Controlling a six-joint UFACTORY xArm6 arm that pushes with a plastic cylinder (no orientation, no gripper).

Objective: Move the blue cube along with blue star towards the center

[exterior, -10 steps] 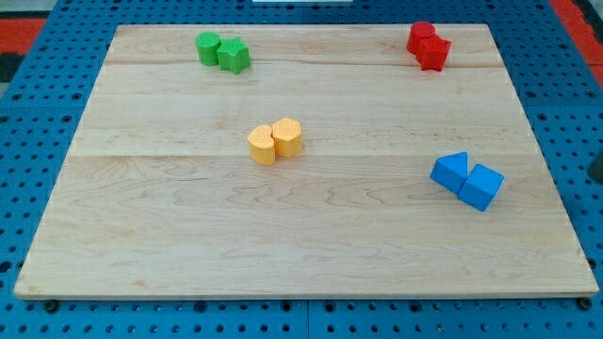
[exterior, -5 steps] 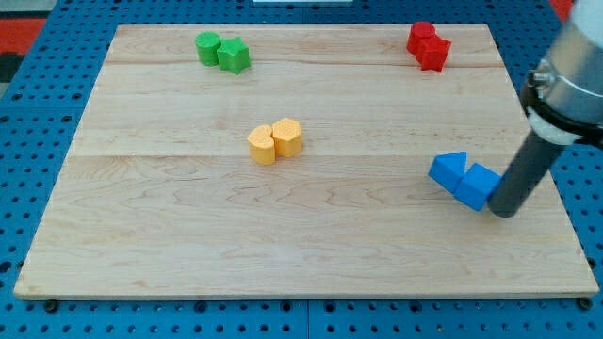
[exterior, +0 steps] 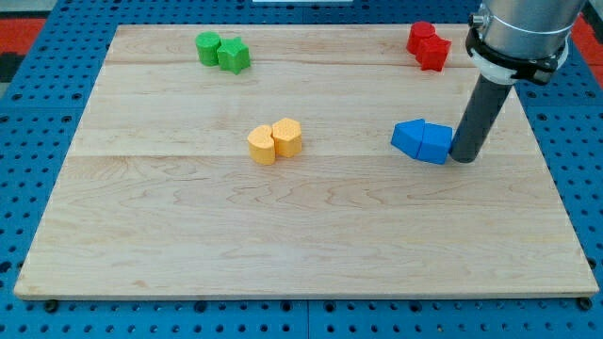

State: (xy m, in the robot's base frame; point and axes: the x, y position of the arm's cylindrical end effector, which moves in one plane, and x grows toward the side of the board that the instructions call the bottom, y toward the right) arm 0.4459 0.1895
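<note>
Landmark: the yellow pair [exterior: 275, 140], two yellow blocks touching each other near the middle of the board [exterior: 188, 235].
My tip [exterior: 463, 158]: placed far to the view's right of the yellow pair, touching the right side of the blue cube [exterior: 435, 144].
Gripper: none is fitted; only a dark rod is seen, so nothing is grasped.
Blue cube: found to the view's right of the yellow pair, at nearly the same height.
Blue star [exterior: 410, 137]: pressed against the cube's left side, between the cube and the yellow pair; its star shape cannot be told clearly.
Green blocks [exterior: 222, 51]: seen above the yellow pair, to its left.
Red blocks [exterior: 429, 44]: seen above it, far to the right.

two blue blocks [exterior: 422, 141], two yellow [exterior: 274, 140], two green [exterior: 222, 50], two red [exterior: 428, 44]
</note>
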